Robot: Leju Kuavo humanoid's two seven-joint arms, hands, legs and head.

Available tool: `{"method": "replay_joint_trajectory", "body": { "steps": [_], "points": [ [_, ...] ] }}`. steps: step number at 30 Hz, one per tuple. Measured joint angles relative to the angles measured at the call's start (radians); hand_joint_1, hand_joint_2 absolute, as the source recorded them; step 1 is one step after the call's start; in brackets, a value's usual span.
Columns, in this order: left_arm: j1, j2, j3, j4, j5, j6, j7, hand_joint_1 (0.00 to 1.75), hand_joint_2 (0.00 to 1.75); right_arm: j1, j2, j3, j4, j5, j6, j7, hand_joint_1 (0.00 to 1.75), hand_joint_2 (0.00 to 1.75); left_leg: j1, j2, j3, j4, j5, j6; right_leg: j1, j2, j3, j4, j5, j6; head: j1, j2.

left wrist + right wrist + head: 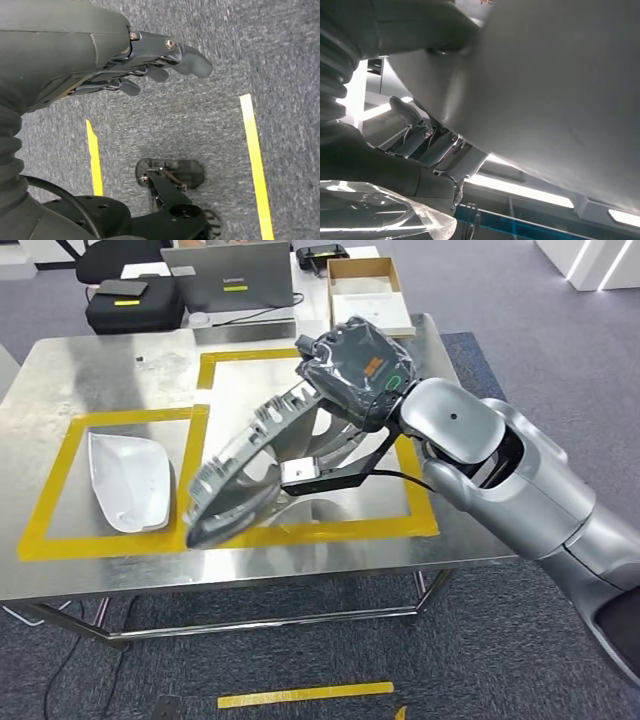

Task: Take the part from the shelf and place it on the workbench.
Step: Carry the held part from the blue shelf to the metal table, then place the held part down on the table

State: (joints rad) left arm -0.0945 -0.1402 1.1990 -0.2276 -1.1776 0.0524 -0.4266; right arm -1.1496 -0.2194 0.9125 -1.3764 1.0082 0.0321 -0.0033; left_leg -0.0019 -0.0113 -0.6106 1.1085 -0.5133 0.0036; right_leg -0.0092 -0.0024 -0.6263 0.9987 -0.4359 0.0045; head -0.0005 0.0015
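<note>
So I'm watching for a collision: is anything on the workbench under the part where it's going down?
Nothing visible. The grey part hangs over the right taped square; the white shell lies apart in the left one.

Laptop [230,280] lid logo reads "Lenovo", no other legible txt

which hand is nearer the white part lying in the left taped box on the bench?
Right. The right hand is over the workbench, holding a grey part beside the white part. The left hand hangs over carpet.
</note>
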Motion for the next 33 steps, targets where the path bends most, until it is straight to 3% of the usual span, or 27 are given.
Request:
{"method": "replay_joint_trajectory", "body": {
  "steps": [2,4,5,7,9,14,15,18,19,20,21,24,25,28,30,33],
  "points": [
    [0.002,-0.001,0.0,0.0,0.0,0.003,0.003,0.0,1.75,0.002,0.009,0.011,0.005,0.001,0.008,-0.003,1.75,1.75,0.007,0.001,-0.067,0.12,-0.045,-0.013,-0.001,-0.001,0.013,-0.001,-0.01,-0.005,-0.003,0.0],
    [0.003,-0.001,0.0,0.0,0.0,0.005,0.005,0.0,1.75,0.004,0.016,0.023,0.01,0.001,0.014,-0.004,1.75,1.75,0.014,0.002,-0.115,0.182,-0.064,-0.022,-0.002,0.0,0.027,-0.001,-0.021,-0.006,-0.003,0.0],
    [0.003,-0.001,0.0,0.0,0.0,0.006,0.006,0.0,1.75,0.006,0.018,0.028,0.014,0.001,0.016,-0.005,1.75,1.75,0.017,0.002,-0.118,0.166,-0.045,-0.024,-0.002,0.0,0.035,0.0,-0.027,-0.005,-0.003,0.0],
    [0.003,-0.001,0.0,0.0,-0.001,0.008,0.007,0.0,1.75,0.012,0.023,0.038,0.021,0.002,0.017,-0.004,1.75,1.75,0.022,0.003,-0.081,0.047,0.04,-0.027,-0.004,0.001,0.051,0.001,-0.039,-0.001,-0.002,0.0],
    [0.002,-0.002,0.0,0.001,-0.003,0.008,0.008,0.0,1.75,0.016,0.028,0.046,0.029,0.005,0.014,-0.003,1.75,1.75,0.02,0.005,-0.045,-0.061,0.083,-0.023,-0.003,0.003,0.057,0.003,-0.047,0.007,-0.003,0.0],
    [0.002,-0.006,-0.001,0.002,-0.006,0.01,0.009,0.0,1.75,0.02,0.036,0.054,0.05,0.013,-0.001,0.001,1.75,1.75,0.016,0.006,-0.022,-0.092,0.092,0.009,-0.003,0.005,0.054,0.022,-0.074,0.038,-0.001,0.0],
    [0.001,-0.007,-0.001,0.002,-0.006,0.01,0.009,0.0,1.75,0.02,0.036,0.055,0.056,0.014,-0.004,0.001,1.75,1.75,0.017,0.007,-0.018,-0.096,0.093,0.015,-0.002,0.004,0.039,0.059,-0.097,0.041,0.0,0.0],
    [0.0,-0.008,-0.002,0.002,-0.006,0.012,0.009,0.0,1.75,0.028,0.036,0.058,0.075,0.016,-0.007,0.001,1.75,1.75,0.015,0.007,-0.016,-0.097,0.093,0.023,-0.002,0.004,-0.051,0.242,-0.18,0.045,0.003,0.0],
    [0.002,-0.009,-0.002,0.002,-0.006,0.012,0.01,0.0,1.75,0.03,0.036,0.058,0.081,0.017,-0.007,0.001,1.75,1.75,0.013,0.007,-0.016,-0.097,0.092,0.024,-0.002,0.004,-0.07,0.275,-0.186,0.045,0.003,0.0],
    [0.003,-0.01,-0.002,0.002,-0.006,0.013,0.01,0.0,1.75,0.03,0.036,0.058,0.087,0.019,-0.004,0.001,1.75,1.75,0.012,0.007,-0.016,-0.097,0.092,0.024,-0.002,0.004,-0.072,0.273,-0.174,0.044,0.003,0.0],
    [0.003,-0.011,-0.002,0.002,-0.006,0.013,0.012,0.0,1.75,0.029,0.036,0.058,0.094,0.02,0.001,0.001,1.75,1.75,0.011,0.007,-0.015,-0.097,0.092,0.023,-0.002,0.004,-0.052,0.231,-0.146,0.042,0.003,0.0],
    [0.002,-0.014,-0.002,0.002,-0.006,0.014,0.017,0.0,1.75,0.021,0.036,0.059,0.112,0.023,0.02,0.0,1.75,1.75,0.008,0.007,-0.015,-0.094,0.093,0.015,0.001,0.003,0.049,0.035,-0.071,0.031,0.003,0.0],
    [0.002,-0.015,-0.002,0.002,-0.006,0.014,0.019,0.0,1.75,0.02,0.037,0.06,0.118,0.024,0.023,0.0,1.75,1.75,0.007,0.007,-0.014,-0.094,0.094,0.01,0.003,0.003,0.064,0.005,-0.065,0.027,0.002,0.0],
    [0.003,-0.016,-0.002,0.002,-0.006,0.016,0.023,0.0,1.75,0.021,0.037,0.062,0.138,0.024,0.026,0.0,1.75,1.75,0.01,0.007,-0.01,-0.096,0.094,-0.01,0.005,0.004,0.071,-0.006,-0.056,0.009,0.002,0.0],
    [0.003,-0.017,-0.002,0.002,-0.006,0.017,0.023,0.0,1.75,0.022,0.037,0.063,0.147,0.024,0.027,0.0,1.75,1.75,0.011,0.007,-0.025,-0.055,0.062,-0.02,0.001,0.002,0.076,-0.01,-0.046,-0.003,0.0,0.0],
    [0.006,-0.016,-0.002,0.002,-0.006,0.017,0.024,0.0,1.75,0.029,0.038,0.064,0.158,0.024,0.027,0.0,1.75,1.75,0.013,0.007,-0.095,0.13,-0.044,-0.029,0.0,0.001,0.069,-0.011,-0.039,-0.01,-0.001,0.0]
  ]
}}
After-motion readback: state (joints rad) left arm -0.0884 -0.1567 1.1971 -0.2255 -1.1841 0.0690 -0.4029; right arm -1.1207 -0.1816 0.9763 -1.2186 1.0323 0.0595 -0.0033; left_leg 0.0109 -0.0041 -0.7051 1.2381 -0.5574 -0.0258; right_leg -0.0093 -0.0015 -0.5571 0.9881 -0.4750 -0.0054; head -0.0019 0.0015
